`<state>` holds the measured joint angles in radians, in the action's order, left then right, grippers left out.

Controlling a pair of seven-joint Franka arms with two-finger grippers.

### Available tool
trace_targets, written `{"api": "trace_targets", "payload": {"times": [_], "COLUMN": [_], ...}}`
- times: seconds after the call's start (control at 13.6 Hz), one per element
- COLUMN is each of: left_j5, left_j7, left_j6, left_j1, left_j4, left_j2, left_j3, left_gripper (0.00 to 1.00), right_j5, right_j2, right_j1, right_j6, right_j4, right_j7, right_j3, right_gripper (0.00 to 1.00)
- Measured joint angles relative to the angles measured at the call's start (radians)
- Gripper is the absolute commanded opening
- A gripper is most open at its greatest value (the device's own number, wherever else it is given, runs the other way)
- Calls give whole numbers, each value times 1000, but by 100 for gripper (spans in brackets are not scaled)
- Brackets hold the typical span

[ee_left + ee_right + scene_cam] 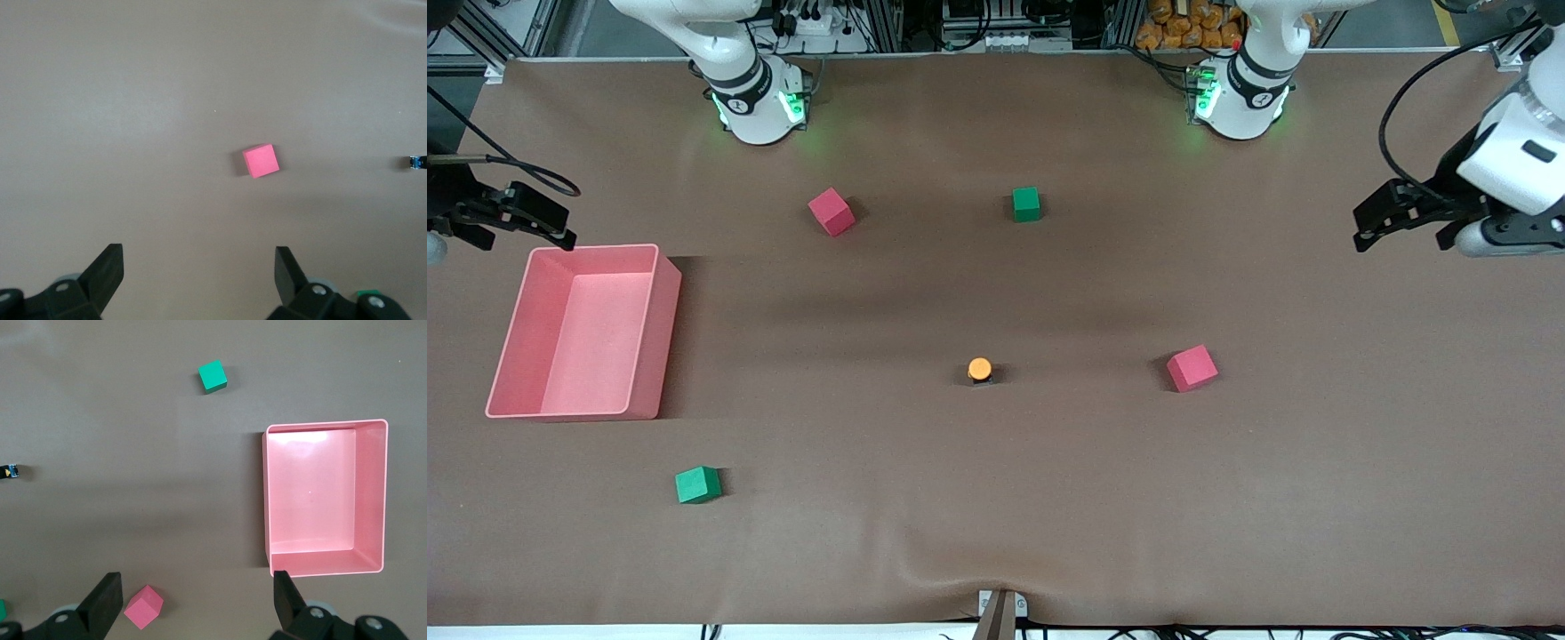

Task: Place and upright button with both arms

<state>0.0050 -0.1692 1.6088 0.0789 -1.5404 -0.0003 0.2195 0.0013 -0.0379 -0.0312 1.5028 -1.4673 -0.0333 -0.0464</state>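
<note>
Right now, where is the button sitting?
In the front view the button stands alone on the brown table near its middle, beside the red cube at the left arm's end; neither pincer is near it.

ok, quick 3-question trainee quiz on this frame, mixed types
1. True or false: the button stands on the table with its orange cap up.
2. Which cube lies nearest the front camera? A) red B) green
3. Fill in: the pink bin holds ____ cubes.

Key: 1 true. 2 B. 3 no; it is empty. For context, the left gripper and right gripper wait at the table's ends, fingers open.
</note>
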Motion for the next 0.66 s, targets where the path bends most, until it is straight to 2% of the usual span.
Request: {"api": "trace_targets", "payload": {"times": [0.3,0.66], "left_j5": [0,0], "left_j7": [0,9], "left_j6": [-28,-87], "left_j1": [6,-20], "left_j4": [2,-10], "left_j2": [-3,-38], "left_j3": [-15,-88], "left_gripper": [100,100], "right_j5": [0,0], "right_j2": [0,0], "right_j1": [0,0], "right_j6": [2,4], "right_j4": [0,0], "right_j7": [0,0], "right_j3": [1,3], "right_gripper": [100,100]}}
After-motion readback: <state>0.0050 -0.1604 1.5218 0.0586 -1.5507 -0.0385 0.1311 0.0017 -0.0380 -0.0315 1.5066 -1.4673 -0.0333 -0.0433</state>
